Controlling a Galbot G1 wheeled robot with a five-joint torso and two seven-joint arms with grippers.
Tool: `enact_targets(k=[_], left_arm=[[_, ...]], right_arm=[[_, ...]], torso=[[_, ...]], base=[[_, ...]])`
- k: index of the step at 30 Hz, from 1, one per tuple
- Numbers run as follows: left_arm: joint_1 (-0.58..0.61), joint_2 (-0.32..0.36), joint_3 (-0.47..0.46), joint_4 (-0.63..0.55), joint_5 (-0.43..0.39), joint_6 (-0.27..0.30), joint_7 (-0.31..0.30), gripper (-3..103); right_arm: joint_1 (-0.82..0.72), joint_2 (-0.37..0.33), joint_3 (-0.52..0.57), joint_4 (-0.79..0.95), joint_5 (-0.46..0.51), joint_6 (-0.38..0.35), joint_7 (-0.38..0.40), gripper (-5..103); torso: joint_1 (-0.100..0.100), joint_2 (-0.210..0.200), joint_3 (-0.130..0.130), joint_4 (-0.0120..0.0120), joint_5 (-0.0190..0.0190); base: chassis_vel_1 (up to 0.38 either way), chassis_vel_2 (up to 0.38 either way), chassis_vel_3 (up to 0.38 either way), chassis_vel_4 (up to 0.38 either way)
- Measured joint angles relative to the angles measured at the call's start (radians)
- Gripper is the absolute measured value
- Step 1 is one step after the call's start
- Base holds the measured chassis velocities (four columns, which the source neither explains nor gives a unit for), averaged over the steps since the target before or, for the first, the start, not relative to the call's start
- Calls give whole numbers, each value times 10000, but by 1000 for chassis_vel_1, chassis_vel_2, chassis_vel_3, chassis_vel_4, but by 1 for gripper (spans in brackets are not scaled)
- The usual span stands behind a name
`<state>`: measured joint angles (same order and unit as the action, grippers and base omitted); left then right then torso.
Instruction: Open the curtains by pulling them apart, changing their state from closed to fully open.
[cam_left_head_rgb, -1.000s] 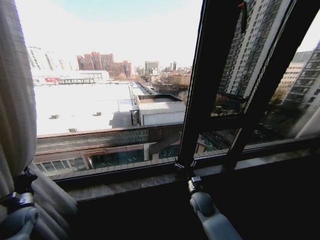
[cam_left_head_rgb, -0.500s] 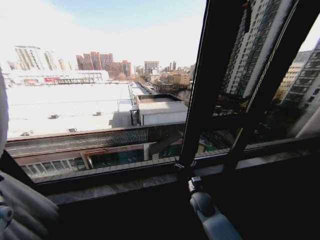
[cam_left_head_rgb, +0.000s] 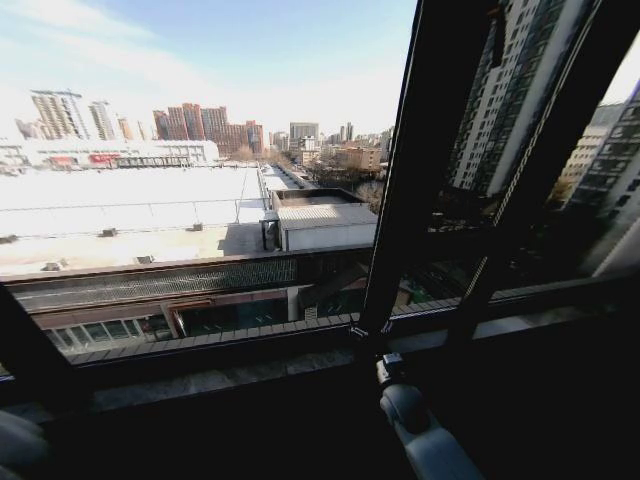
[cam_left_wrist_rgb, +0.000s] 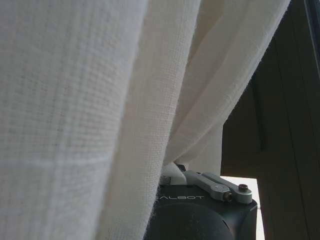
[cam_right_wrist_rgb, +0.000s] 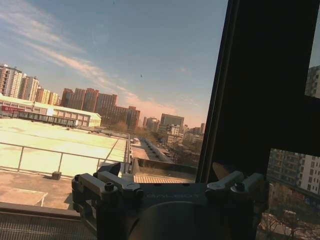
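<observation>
The black window frame (cam_left_head_rgb: 425, 170) stands bare against the city. The sheer white curtains (cam_left_wrist_rgb: 100, 100) hang bunched well to its left, clamped in the left gripper (cam_left_wrist_rgb: 172, 172). Below the frame's upright, the right gripper (cam_right_wrist_rgb: 170, 182) hovers, fingers apart, empty.

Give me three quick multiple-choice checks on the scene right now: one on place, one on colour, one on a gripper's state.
1. Where does the curtain hang?
A. over the right gripper
B. against the left gripper
C. flat on the sill

2. What colour is the window frame?
A. white
B. red
C. black

3. How is the right gripper?
A. open and empty
B. shut on fabric
C. shut on the frame

Answers:
1 B, the white folds bunch in at its fingers.
2 C, the posts are dark against the sky.
3 A, its fingers stand apart with the city between them.
</observation>
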<state>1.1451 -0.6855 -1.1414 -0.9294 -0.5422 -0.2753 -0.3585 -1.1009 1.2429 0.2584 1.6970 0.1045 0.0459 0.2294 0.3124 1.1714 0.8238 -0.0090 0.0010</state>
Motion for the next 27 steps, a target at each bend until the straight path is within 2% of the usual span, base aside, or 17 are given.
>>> enact_targets(k=[6,10,17,21,24,25,26,27], left_arm=[[73,335,-506,548,567,26,-174,0],[90,561,-753,937,817,289,-633,0],[-25,688,-829,1455,1290,332,-1167,0],[61,428,-765,1141,1375,331,-1068,0],[317,-54,-581,267,875,353,-509,0],[440,-209,-517,-98,722,370,-314,-3],[440,-209,-517,-98,722,370,-314,-3],[562,-381,-464,-512,649,388,-127,2]], right_arm=[[0,0,0,0,-1,0,0,100],[0,0,0,0,0,0,0,100],[0,0,0,0,-1,0,0,100],[0,0,0,0,0,0,0,100],[0,0,0,0,0,0,0,100],[0,0,0,0,-1,0,0,100],[0,0,0,0,-1,0,0,100],[0,0,0,0,-1,0,0,100]], torso=[[-1,0,0,6,4],[-1,0,0,2,3],[0,0,0,4,3],[-1,0,0,5,6],[0,0,0,1,4],[-1,0,0,0,3],[-1,0,0,0,3],[0,0,0,1,4]], base=[[0,0,0,0],[0,0,0,0],[0,0,0,0],[0,0,0,0],[0,0,0,0],[0,0,0,0],[0,0,0,0],[0,0,0,0]])
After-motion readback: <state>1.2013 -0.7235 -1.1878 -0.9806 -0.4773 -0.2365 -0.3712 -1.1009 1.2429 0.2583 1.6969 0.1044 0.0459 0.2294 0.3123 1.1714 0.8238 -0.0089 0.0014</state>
